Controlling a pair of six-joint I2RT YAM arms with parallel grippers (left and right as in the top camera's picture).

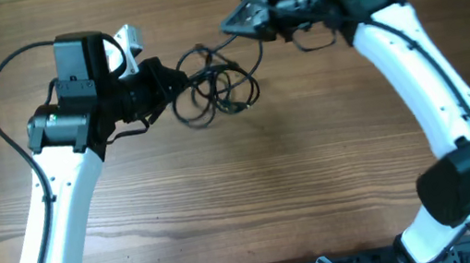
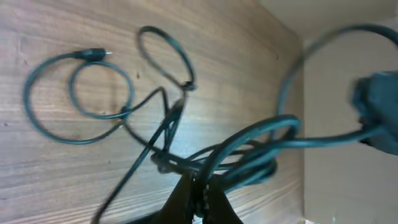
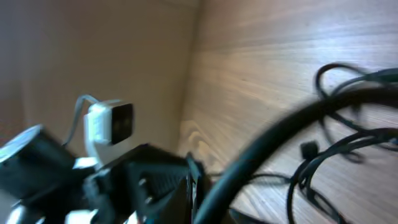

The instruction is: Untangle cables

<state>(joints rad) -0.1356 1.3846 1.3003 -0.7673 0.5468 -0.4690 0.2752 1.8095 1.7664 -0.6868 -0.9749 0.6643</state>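
Left end effector (image 1: 177,78) pinches cables (image 1: 218,89); right end effector (image 1: 231,27) closed, probably on one strand. Pulling apart could cinch them tighter.

L pincer (image 1: 174,83) points toward R side, jaws closed on one edge of the cables (image 1: 219,89). Rest of the black bundle hangs just beyond its tips as overlapping loops above the wooden desk (image 1: 269,173). R pincer (image 1: 227,28) points back toward L one, jaws closed, w/ tips just above and beyond the loops' far side. One strand rises from the bundle to R pincer's tips; can't tell if gripped. The two pincers are near each other, w/ the bundle between them.
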